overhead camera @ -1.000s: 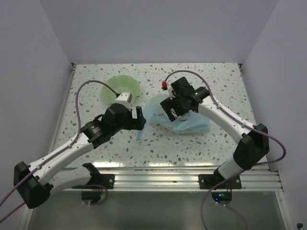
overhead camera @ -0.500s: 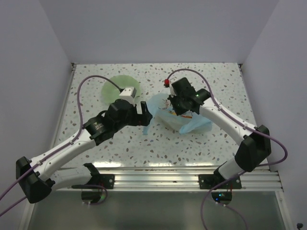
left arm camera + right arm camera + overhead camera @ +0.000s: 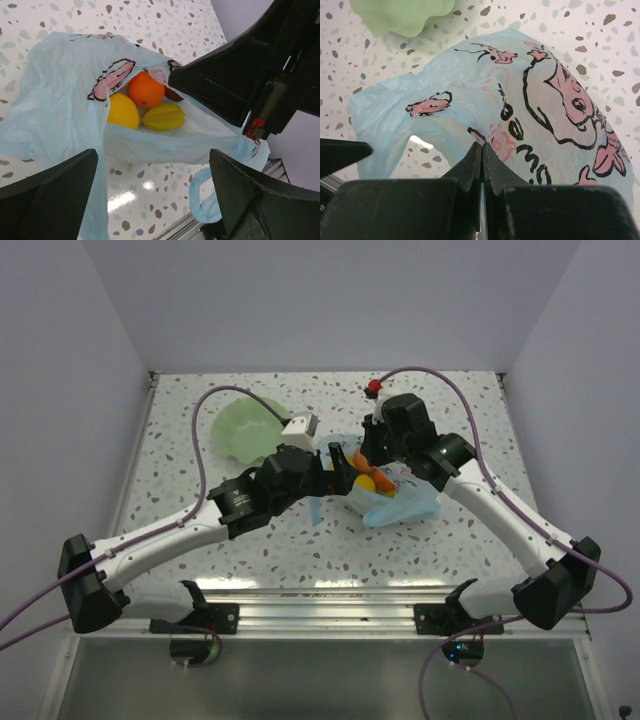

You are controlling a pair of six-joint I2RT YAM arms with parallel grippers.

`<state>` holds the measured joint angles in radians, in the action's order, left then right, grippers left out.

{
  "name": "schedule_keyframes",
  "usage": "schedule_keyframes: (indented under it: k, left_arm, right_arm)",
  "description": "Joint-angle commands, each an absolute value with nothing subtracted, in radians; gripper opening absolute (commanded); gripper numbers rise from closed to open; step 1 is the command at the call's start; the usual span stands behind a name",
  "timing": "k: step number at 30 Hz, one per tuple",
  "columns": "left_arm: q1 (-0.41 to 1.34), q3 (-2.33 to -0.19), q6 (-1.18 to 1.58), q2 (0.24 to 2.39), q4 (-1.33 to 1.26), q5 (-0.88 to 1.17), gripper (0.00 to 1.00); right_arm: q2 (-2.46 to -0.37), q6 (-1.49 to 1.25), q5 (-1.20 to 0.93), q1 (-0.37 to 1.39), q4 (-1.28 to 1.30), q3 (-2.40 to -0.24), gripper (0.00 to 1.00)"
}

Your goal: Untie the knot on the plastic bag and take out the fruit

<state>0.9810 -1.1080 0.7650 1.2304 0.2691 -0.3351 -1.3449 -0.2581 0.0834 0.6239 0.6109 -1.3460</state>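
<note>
The plastic bag [image 3: 60, 115], light blue with a pink cartoon print, lies with its mouth held open. Inside it I see the fruit: an orange piece [image 3: 146, 89], a yellow one [image 3: 122, 111], a yellow-green one [image 3: 163, 116] and a dark one behind them. My right gripper [image 3: 482, 145] is shut on the bag's upper rim and holds the film up. My left gripper [image 3: 155, 195] stands open just in front of the bag's mouth, nothing between its fingers. One handle loop [image 3: 200, 192] lies loose on the table. The knot is out of view. From above, the fruit [image 3: 364, 472] shows between both grippers.
A pale green wavy-rimmed bowl [image 3: 240, 430] sits on the speckled table behind my left arm, also seen as the bowl [image 3: 400, 15] beyond the bag. The metal rail [image 3: 330, 612] runs along the table's near edge. Walls close in the sides and back.
My right gripper has shut on the bag's rim and pulled it up and back, opening the mouth so fruit shows. My left arm has moved right, up to the opening.
</note>
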Motion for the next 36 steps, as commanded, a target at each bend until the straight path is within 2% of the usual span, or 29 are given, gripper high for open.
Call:
schedule_keyframes:
  k: [1,9,16,23,31,36]
  left_arm:
    - [1.012,-1.137,0.825,1.29,0.122,-0.406,0.99]
    - [1.026,-1.111,0.813,1.419,-0.06,-0.482,0.86]
    - [1.026,-1.01,0.827,1.532,-0.216,-0.635,0.68]
    - [0.986,-1.028,0.833,1.71,-0.184,-0.667,0.64]
    - [0.939,-0.78,0.971,1.724,-0.129,-0.582,0.56]
    - [0.939,-0.674,1.008,1.694,-0.132,-0.526,0.52]
  right_arm:
    - [-1.324,-0.29,0.078,0.63,0.572,-1.338,0.0]
    - [-1.295,-0.313,0.08,0.629,0.56,-1.296,0.0]
    - [-1.276,-0.334,0.074,0.63,0.555,-1.264,0.0]
    - [-1.275,-0.334,0.144,0.615,0.575,-1.27,0.0]
    - [-1.402,-0.491,0.038,0.327,0.494,-1.255,0.0]
    - [-1.511,-0.566,0.044,0.276,0.442,-1.278,0.0]
